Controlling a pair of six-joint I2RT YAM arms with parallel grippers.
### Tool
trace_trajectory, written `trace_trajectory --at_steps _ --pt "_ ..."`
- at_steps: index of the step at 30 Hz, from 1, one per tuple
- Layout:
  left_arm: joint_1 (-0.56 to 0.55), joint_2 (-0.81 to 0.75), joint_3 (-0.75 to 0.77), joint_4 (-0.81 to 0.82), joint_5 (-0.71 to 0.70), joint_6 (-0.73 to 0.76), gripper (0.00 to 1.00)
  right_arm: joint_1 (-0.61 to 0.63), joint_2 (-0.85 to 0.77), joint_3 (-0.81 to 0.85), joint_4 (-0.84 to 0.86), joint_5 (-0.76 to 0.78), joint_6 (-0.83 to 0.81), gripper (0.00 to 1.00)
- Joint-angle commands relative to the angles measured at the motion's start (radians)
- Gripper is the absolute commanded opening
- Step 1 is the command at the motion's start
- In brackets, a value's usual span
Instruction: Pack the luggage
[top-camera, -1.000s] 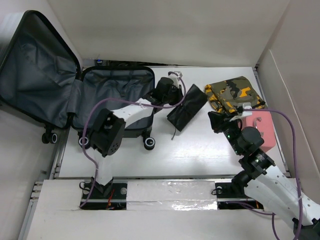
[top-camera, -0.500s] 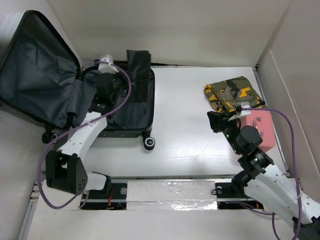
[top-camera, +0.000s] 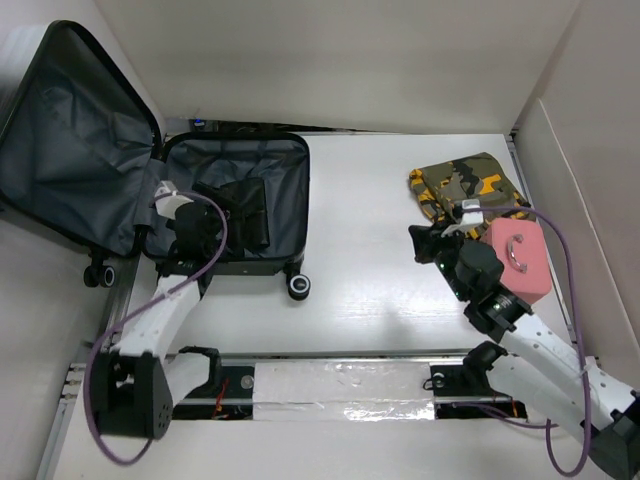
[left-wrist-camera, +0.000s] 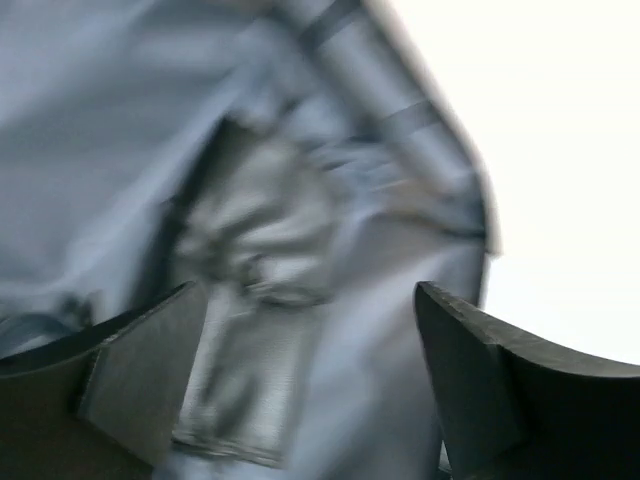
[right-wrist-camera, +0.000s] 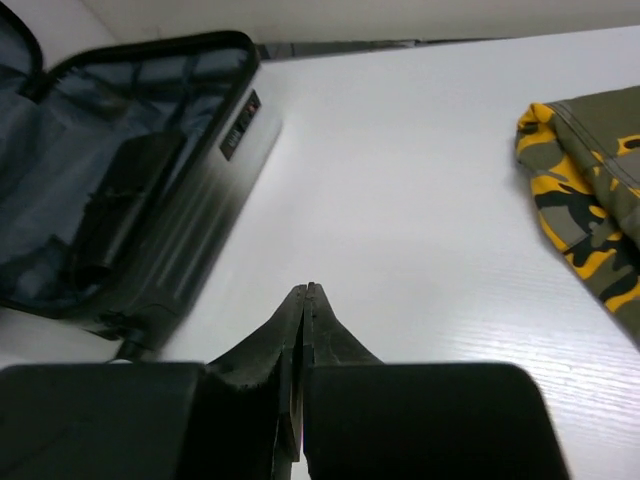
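The black pouch (top-camera: 245, 208) has left the left claw (left-wrist-camera: 308, 295), now spread wide, and lies in the luggage (top-camera: 287, 165), open at the bench's (top-camera: 370, 250) far left, long axis near-to-far, wheels near, lid leftward. The right claw (right-wrist-camera: 305, 295) has pinched closed, empty.

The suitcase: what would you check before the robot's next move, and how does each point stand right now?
1. Lid of the luggage open: ok.
2. The black pouch lies inside it: ok.
3. The left gripper is open and empty: ok.
4. The right gripper is open, ready for the camouflage cloth: not ok, it is shut.
5. The cloth is free of the pink box: cannot tell.
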Motion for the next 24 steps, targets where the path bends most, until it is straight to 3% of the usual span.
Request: trace_trajectory --at_steps 1,2,3,4,6,7,8,9,11,12,15,19,24 --pt "-0.032 -0.221 -0.026 0.158 -0.003 -0.022 0.81 -0.008 0.069 0.032 0.045 0.058 -0.007 0.00" --pt "-0.058 -0.249 -0.024 0.168 0.043 -0.002 0.77 -0.008 0.095 0.037 0.043 0.075 -0.004 0.00" --pt "-0.084 -0.284 -0.020 0.169 0.072 0.031 0.66 -0.008 0.121 0.043 0.040 0.110 0.001 0.00" --pt "-0.142 -0.293 -0.013 0.168 0.098 0.033 0.40 -0.008 0.149 0.061 0.033 0.132 0.004 0.00" --pt "-0.201 -0.303 -0.023 0.195 0.198 0.045 0.26 -0.008 0.250 0.095 0.008 0.208 0.010 0.00" --pt "-0.268 -0.300 -0.021 0.197 0.220 0.058 0.10 -0.008 0.287 0.142 -0.028 0.233 0.012 0.00" --pt "-0.305 -0.295 -0.018 0.194 0.238 0.070 0.06 -0.008 0.366 0.165 -0.048 0.262 0.016 0.04" --pt "-0.345 -0.281 -0.013 0.186 0.238 0.088 0.05 -0.018 0.406 0.188 -0.064 0.317 0.019 0.25" --pt "-0.480 -0.271 0.010 0.150 0.231 0.140 0.02 -0.047 0.491 0.249 -0.064 0.347 0.009 0.51" --pt "-0.523 -0.260 0.016 0.142 0.214 0.160 0.02 -0.094 0.582 0.273 -0.061 0.353 0.001 0.70" --pt "-0.663 -0.238 0.077 0.061 0.188 0.249 0.14 -0.177 0.747 0.404 -0.065 0.287 -0.010 0.84" --pt "-0.769 -0.264 0.074 0.038 0.175 0.302 0.36 -0.277 1.061 0.653 -0.180 0.226 -0.002 0.86" --pt "-0.801 -0.323 0.005 0.057 0.203 0.299 0.38 -0.326 1.324 0.992 -0.306 0.252 0.007 0.85"
